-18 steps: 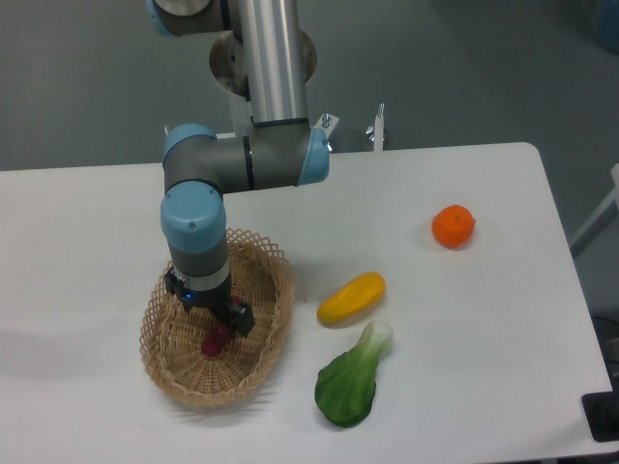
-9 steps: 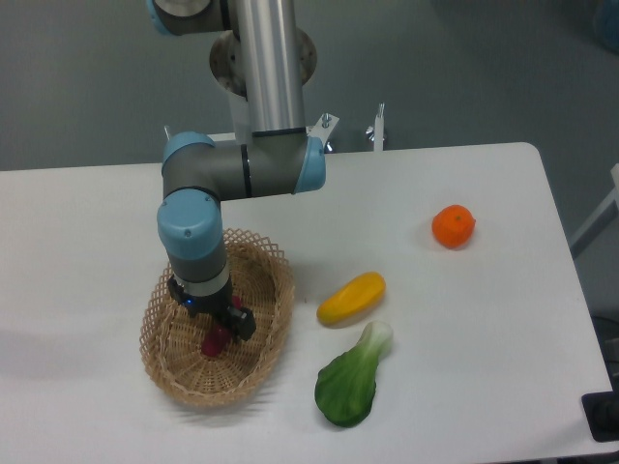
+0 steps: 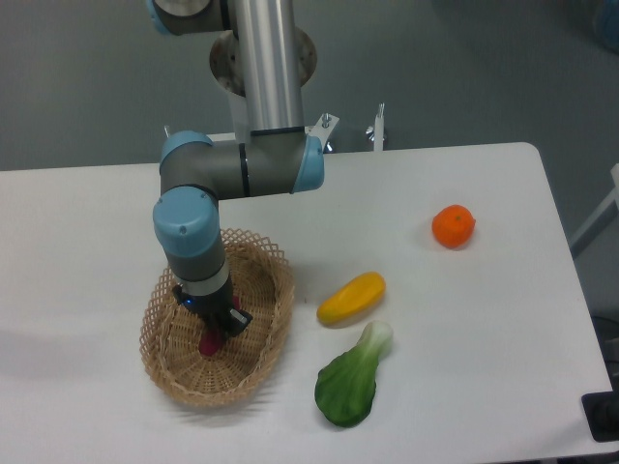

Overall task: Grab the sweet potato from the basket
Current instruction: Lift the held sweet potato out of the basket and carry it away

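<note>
The tan wicker basket (image 3: 259, 365) sits on the white table at the lower left. Inside it, a bit of the magenta-red sweet potato (image 3: 210, 343) shows just under my gripper (image 3: 219, 330). The gripper reaches straight down into the basket over the sweet potato and covers most of it. The fingers show below the arm's wrist, closing on the sweet potato.
A plump yellow vegetable (image 3: 351, 297) lies right of the basket. A green bok choy (image 3: 353, 379) lies below it, near the front edge. A round orange fruit (image 3: 453, 226) rests at the right of the table (image 3: 464, 329).
The gripper has sunk a little lower into the basket and shifted slightly left. More of the sweet potato is now covered.
</note>
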Tool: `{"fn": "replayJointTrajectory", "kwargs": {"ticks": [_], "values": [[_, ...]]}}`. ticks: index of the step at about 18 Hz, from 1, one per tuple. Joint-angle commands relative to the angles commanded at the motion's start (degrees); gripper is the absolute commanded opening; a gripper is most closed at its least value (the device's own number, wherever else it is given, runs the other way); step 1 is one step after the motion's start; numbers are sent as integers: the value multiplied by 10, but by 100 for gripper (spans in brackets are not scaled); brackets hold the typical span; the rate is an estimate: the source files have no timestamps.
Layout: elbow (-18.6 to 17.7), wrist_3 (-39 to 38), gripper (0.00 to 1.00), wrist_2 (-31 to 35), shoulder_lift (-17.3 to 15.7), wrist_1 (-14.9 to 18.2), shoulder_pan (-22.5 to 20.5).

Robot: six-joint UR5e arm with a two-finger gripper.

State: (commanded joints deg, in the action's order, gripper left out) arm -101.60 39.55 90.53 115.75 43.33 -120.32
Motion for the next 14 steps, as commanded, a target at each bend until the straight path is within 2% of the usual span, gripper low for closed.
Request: {"fn": "replayJointTrajectory", "kwargs": {"ticks": [5, 10, 14], "values": [[34, 30, 14, 2, -29, 14, -9], [42, 75, 14, -3, -57, 18, -60], [48, 166, 14, -4, -84, 55, -118]]}}
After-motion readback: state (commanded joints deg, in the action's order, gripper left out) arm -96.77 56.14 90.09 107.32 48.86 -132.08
